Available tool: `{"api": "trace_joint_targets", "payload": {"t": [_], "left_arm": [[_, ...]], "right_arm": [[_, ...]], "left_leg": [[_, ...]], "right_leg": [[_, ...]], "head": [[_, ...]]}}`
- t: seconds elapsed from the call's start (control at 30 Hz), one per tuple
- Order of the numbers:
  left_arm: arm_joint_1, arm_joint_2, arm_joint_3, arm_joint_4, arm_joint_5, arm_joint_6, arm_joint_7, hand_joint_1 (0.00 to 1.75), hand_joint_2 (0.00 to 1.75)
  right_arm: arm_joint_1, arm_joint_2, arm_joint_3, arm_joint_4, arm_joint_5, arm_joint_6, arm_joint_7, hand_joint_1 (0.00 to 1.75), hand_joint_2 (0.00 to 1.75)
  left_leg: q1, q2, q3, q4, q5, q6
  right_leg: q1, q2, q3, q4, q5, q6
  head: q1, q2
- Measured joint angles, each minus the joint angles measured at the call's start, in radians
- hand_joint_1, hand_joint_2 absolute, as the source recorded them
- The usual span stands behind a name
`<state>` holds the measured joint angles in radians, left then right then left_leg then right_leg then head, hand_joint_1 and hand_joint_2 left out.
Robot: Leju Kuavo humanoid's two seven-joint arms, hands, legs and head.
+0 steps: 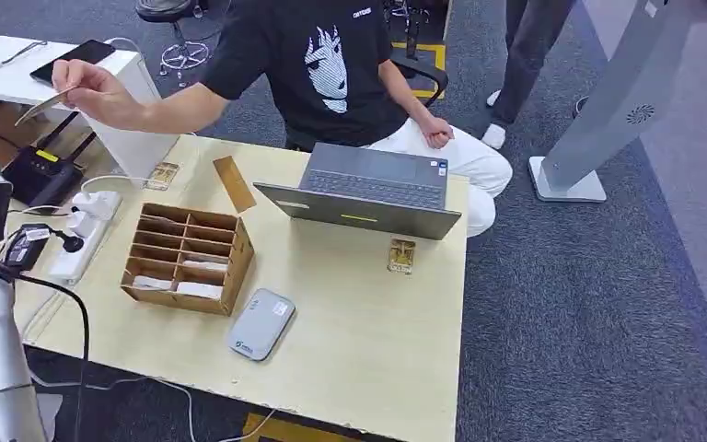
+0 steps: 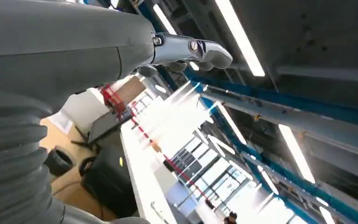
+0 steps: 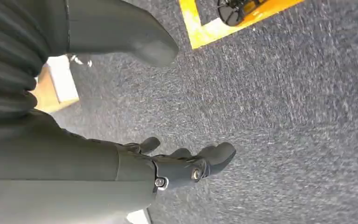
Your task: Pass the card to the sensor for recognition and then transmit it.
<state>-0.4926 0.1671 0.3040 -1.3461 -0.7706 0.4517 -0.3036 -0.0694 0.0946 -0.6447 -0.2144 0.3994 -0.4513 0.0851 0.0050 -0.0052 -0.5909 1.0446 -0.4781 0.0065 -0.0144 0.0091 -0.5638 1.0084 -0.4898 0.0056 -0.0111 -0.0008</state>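
Card (image 1: 44, 103) sits in the person's hand (image 1: 87, 85), offered; left hand (image 2: 186, 49) and right hand (image 3: 186, 163), fingers loosely apart, hold nothing, so receiving looks next.

**Carpeted workroom under strip lights**

A blue-grey carpet (image 1: 571, 304) covers the floor, marked in places with yellow tape lines (image 3: 200, 28). A pale wooden table (image 1: 368, 331) stands in the middle, and a white side desk (image 1: 18, 74) stands beyond its far left corner. A black swivel chair on a chrome star base (image 1: 179, 37) waits behind them. To the right a grey slanted floor stand on a white foot (image 1: 608, 110) rises from the carpet. Overhead, long fluorescent strip lights (image 2: 240, 35) run along a dark ceiling crossed by blue beams (image 2: 279, 112).
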Motion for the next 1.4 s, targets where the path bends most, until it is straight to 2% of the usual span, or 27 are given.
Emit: {"api": "trace_joint_targets", "payload": {"t": [0.1,0.2,0.47,0.83,1.4], "left_arm": [[-0.038,-0.021,-0.048,0.068,-0.024,0.012,0.014,0.00,1.75],[-0.063,-0.050,-0.080,0.107,0.009,0.019,0.008,0.00,1.75],[-0.075,-0.109,-0.151,0.144,0.014,0.014,0.006,0.00,1.75],[-0.076,-0.130,-0.173,0.152,0.017,0.011,0.006,0.00,1.75],[-0.078,-0.130,-0.187,0.159,0.017,0.011,0.006,0.00,1.75]], "right_arm": [[-0.001,0.002,0.008,0.000,0.011,0.000,0.027,0.00,1.75],[0.001,0.002,0.013,0.001,0.020,0.000,0.042,0.00,1.75],[0.001,0.005,0.016,0.002,0.030,0.012,0.039,0.00,1.75],[0.002,0.005,0.016,0.002,0.030,0.012,0.039,0.00,1.75],[0.002,0.005,0.016,0.005,0.030,0.012,0.039,0.00,1.75]], "left_leg": [[0.000,0.000,-0.001,0.000,0.000,0.000],[0.000,0.001,-0.001,0.000,0.000,0.000],[0.000,0.001,-0.001,0.000,0.000,0.000],[0.000,0.002,-0.001,0.000,0.000,0.000],[0.000,0.002,-0.001,0.000,0.000,0.000]], "right_leg": [[0.000,0.000,0.000,0.000,0.000,0.000],[0.000,0.001,0.000,0.000,0.000,0.000],[0.000,0.001,-0.001,0.000,0.000,0.000],[0.000,0.002,-0.001,0.000,0.000,0.000],[0.000,0.002,-0.001,0.000,0.000,0.000]], "head": [[0.000,0.000],[0.000,0.000],[0.000,0.000],[0.000,0.000],[0.000,0.000]]}}
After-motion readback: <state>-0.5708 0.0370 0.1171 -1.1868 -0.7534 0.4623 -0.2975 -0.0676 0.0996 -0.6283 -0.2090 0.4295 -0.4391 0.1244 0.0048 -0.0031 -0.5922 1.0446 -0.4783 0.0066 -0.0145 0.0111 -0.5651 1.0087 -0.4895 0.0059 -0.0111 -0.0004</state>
